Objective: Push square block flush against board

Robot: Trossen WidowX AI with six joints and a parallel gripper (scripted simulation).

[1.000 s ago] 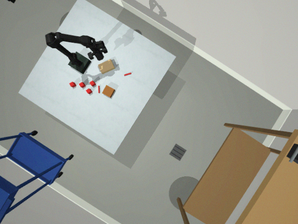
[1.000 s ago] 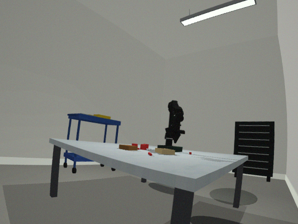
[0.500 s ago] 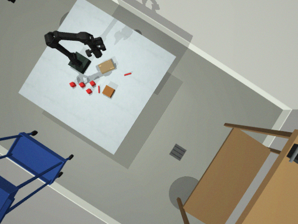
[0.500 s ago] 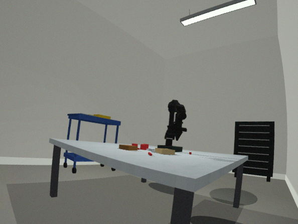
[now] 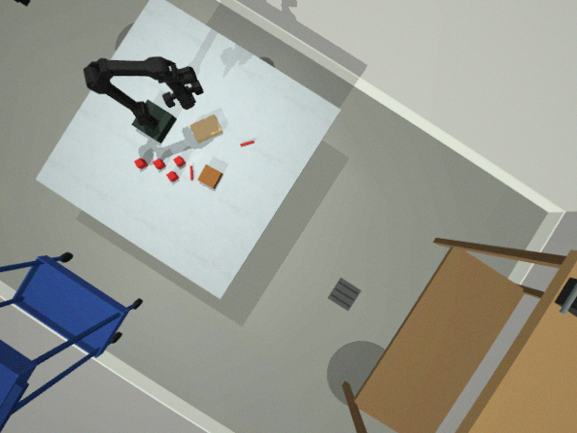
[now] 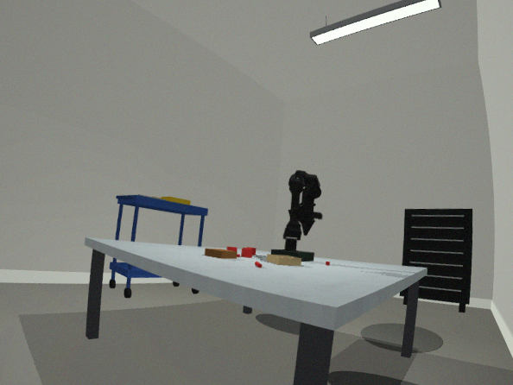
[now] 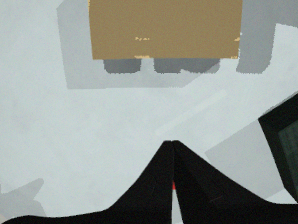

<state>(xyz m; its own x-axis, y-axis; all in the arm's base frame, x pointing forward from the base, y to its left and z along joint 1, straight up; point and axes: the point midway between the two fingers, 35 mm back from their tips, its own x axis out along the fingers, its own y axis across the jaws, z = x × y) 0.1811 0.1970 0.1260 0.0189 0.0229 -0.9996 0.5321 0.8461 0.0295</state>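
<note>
The square block is orange-brown and lies flat on the table. The board is tan and lies flat nearer the arm's base. A clear gap separates the two, and no sides touch. My gripper is shut and empty. It hangs above the table beside the board, on the side away from the block, and touches neither. The block is outside the wrist view, and the board's far part is cut off there.
Several red cubes lie on the table left of the block. A red stick lies between them and the block. Another red stick lies right of the board. The dark arm base stands left of the board.
</note>
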